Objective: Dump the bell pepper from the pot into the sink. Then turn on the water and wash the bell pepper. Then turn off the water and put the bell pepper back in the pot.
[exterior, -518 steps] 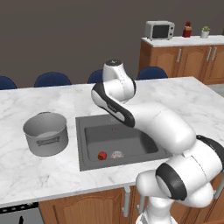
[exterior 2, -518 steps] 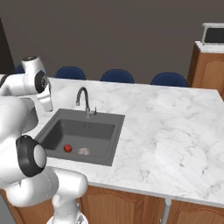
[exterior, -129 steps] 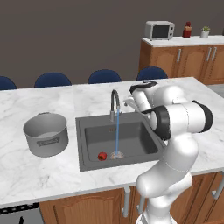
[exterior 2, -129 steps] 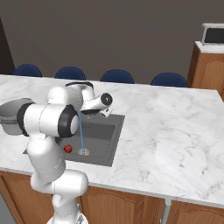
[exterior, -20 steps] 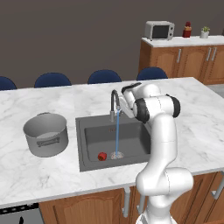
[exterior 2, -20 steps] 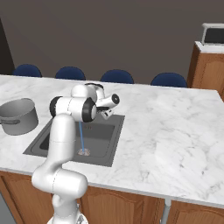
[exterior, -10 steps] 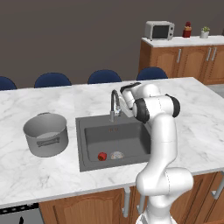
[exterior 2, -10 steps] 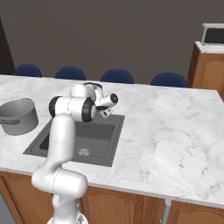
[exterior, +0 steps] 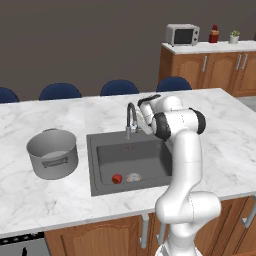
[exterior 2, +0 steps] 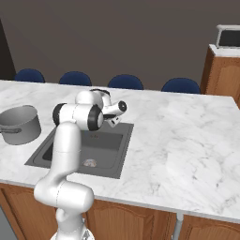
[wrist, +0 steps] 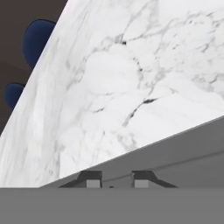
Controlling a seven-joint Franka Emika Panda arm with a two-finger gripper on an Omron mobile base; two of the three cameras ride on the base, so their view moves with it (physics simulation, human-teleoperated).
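The tiny red bell pepper (exterior: pixel 116 178) lies on the floor of the dark grey sink (exterior: pixel 105 160), just left of the pale round drain (exterior: pixel 133 177). No water runs from the dark gooseneck faucet (exterior: pixel 131 117). My gripper (exterior: pixel 141 125) is at the faucet's base on its right side, over the sink's back rim, and looks open with nothing in it. In the hand view the gripper (wrist: pixel 114 181) points across white marble and a grey sink edge (wrist: pixel 175 153). The grey pot (exterior: pixel 51 152) stands upright on the counter left of the sink. From the right, my arm hides the pepper; the pot (exterior 2: pixel 18 124) and sink (exterior 2: pixel 105 140) show.
White marble counter (exterior: pixel 225 130) stretches right of the sink. Blue chairs (exterior: pixel 60 91) line its far side. A microwave (exterior: pixel 182 34) sits on wooden cabinets at the back right. My own arm column stands at the sink's right front corner.
The stream of water that fell from the faucet earlier has stopped. The arm has hardly moved, and the pepper lies where it was.
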